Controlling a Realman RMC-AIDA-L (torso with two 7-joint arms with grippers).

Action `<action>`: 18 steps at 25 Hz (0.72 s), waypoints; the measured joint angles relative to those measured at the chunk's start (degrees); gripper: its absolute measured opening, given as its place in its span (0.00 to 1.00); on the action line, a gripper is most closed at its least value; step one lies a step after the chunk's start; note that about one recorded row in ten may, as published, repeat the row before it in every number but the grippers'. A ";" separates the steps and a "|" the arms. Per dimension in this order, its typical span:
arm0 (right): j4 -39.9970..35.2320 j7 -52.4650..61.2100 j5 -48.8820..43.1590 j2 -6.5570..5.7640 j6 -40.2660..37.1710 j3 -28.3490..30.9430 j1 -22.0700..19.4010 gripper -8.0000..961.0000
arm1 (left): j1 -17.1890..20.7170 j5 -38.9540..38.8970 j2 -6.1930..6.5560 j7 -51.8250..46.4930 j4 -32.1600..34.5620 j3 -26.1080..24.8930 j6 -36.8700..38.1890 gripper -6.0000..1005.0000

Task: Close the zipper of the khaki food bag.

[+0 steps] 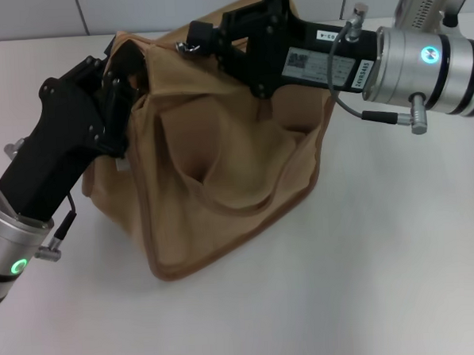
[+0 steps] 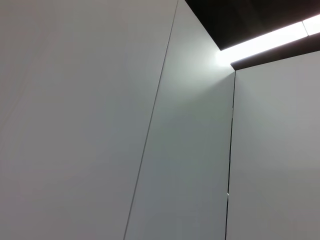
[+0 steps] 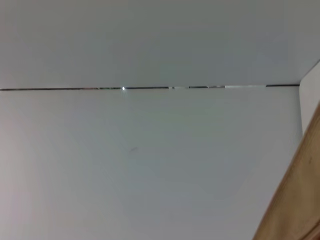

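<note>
Right gripper (image 1: 189, 43) pinches the zipper (image 1: 184, 46) pull, jaws narrow, atop the khaki food bag (image 1: 220, 162); left gripper (image 1: 124, 76) apparently clamps its end; closing unfinished.

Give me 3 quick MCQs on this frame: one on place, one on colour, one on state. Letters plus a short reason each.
1. Where is the right gripper?
A. Over the top of the khaki food bag
B. Resting on the table in front of the bag
C. Out of view

2. What colour is the table?
A. Black
B. White
C. Green

3. How does the bag stand?
A. Folded flat
B. Upright on the table, its front panel sagging in folds
C. Lifted clear of the table

Answers:
1 A: in the head view the right arm reaches across the bag's top edge, while the left gripper is at the bag's left upper corner.
2 B: the bare surface around the bag is white.
3 B: its base sits on the table and the front cloth droops.
</note>
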 joint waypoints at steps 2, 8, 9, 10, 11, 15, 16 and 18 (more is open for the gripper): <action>-0.55 0.00 0.01 -0.05 0.03 0.12 -0.56 0.01 | 0.20 -0.02 0.02 0.00 0.15 -0.03 0.02 0.04; -1.08 0.00 0.19 -0.28 0.06 0.26 -2.25 0.01 | 0.48 -0.05 0.05 0.00 0.25 -0.27 0.13 0.04; -1.17 0.02 0.27 -0.40 0.07 0.37 -2.57 0.01 | 0.56 -0.05 0.05 0.00 0.28 -0.45 0.16 0.04; -1.29 0.08 0.35 -0.55 0.07 0.62 -2.90 0.01 | 0.65 -0.05 0.05 0.00 0.31 -0.59 0.18 0.05; -1.30 0.14 0.40 -0.66 0.07 1.02 -3.22 0.01 | 0.74 -0.05 0.05 0.00 0.33 -0.67 0.21 0.05; -1.39 0.29 0.44 -1.44 -0.29 4.13 -4.75 0.01 | 1.02 -0.11 0.13 0.00 0.37 -0.75 0.26 0.05; -1.43 0.25 0.44 -1.75 -0.38 4.79 -5.16 0.01 | 1.09 -0.14 0.14 0.00 0.39 -0.81 0.27 0.05; -1.63 0.15 0.44 -2.21 -0.43 6.02 -5.99 0.01 | 1.33 -0.17 0.17 0.00 0.43 -1.15 0.27 0.06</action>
